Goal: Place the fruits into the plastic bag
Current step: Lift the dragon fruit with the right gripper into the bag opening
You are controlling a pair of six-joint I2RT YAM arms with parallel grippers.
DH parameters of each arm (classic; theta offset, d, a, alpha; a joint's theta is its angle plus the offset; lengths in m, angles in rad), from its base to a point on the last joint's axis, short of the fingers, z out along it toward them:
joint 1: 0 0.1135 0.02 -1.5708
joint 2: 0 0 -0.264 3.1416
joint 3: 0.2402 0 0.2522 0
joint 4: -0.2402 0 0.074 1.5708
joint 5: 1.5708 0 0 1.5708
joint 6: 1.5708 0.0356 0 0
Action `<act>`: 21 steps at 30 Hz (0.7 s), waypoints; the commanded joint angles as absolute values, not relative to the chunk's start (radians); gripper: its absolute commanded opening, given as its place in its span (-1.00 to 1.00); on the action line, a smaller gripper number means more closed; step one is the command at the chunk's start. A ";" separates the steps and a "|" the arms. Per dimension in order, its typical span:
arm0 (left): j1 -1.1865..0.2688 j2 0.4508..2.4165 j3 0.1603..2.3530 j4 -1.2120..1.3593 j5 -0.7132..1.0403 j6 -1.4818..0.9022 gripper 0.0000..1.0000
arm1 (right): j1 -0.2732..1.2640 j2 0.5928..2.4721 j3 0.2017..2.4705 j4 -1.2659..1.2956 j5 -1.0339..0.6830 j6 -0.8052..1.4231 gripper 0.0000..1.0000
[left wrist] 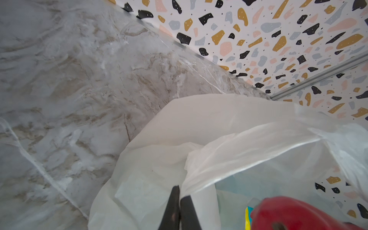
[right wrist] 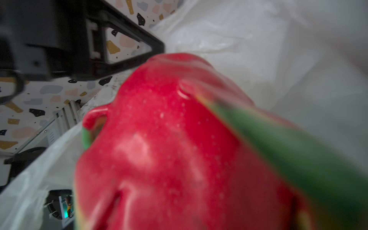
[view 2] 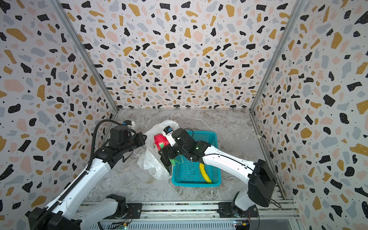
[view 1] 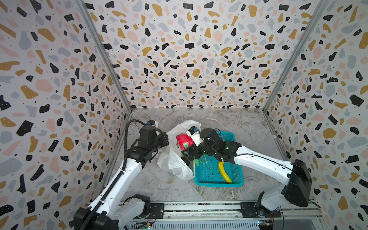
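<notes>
Over bag (view 1: 175, 163), R gripper (view 1: 187, 149) reaches across clamping dragon fruit (view 1: 183, 139); L gripper (left wrist: 179, 194) pinches bag.

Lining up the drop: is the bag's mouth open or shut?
Open: the left gripper holds up the rim of the plastic bag; the dragon fruit is at its gaping mouth.

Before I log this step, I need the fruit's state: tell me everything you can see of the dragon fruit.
The dragon fruit is glossy red with green-tipped scales. It looks like smooth plastic and is intact. The right gripper holds it near its green-leafed end, tilted, over the open mouth of the white plastic bag, beside the teal basket.
</notes>
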State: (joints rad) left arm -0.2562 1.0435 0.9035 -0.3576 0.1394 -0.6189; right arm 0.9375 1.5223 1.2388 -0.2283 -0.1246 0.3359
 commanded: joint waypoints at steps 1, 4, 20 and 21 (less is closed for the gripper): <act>-0.252 1.023 0.944 -0.387 0.087 -0.575 -1.00 | 0.900 1.481 1.302 -0.170 -0.124 0.385 -0.17; -0.252 1.019 0.948 -0.382 0.103 -0.574 -1.00 | 0.883 1.508 1.318 -0.184 -0.113 0.398 -0.12; -0.253 1.002 0.997 -0.301 0.274 -0.578 -1.00 | 0.940 1.646 1.414 -0.147 -0.226 0.507 -0.02; -0.252 1.002 1.000 -0.301 0.272 -0.577 -1.00 | 0.944 1.650 1.409 -0.138 -0.223 0.522 -0.02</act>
State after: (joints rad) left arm -0.2562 1.0245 0.9581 -0.3462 0.2455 -0.5976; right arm 0.9329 1.6733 1.3697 -0.2356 -0.1921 0.4652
